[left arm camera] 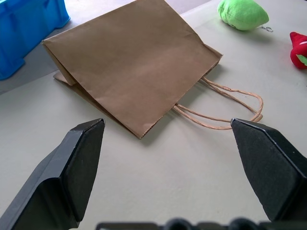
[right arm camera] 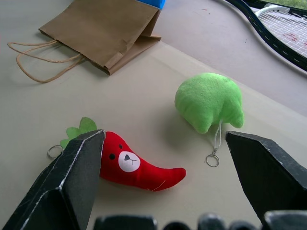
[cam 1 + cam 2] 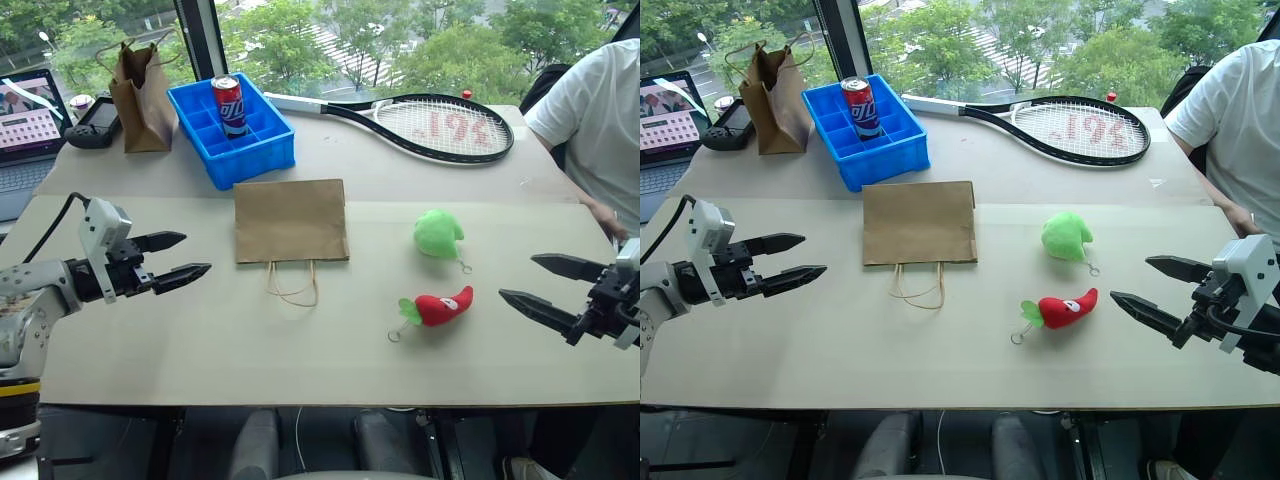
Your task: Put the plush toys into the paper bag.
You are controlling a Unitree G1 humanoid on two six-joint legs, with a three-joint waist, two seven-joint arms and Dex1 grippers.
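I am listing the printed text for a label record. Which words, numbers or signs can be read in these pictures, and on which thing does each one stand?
Red stencil on the strings of the black tennis racket: reads about "561", seen upside down; not certain.
White lettering on the red and blue drink can in the blue plastic tray: too small to read.
Open laptop screen: too blurred to read.

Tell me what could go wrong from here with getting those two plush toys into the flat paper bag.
The paper bag lies flat and folded shut on the table, so a toy could be pushed against it rather than in; it likely needs opening first. The red chili toy and green toy lie close together, so the open right tool may nudge one while taking the other. Their small keyrings might snag on the bag's cord handles.
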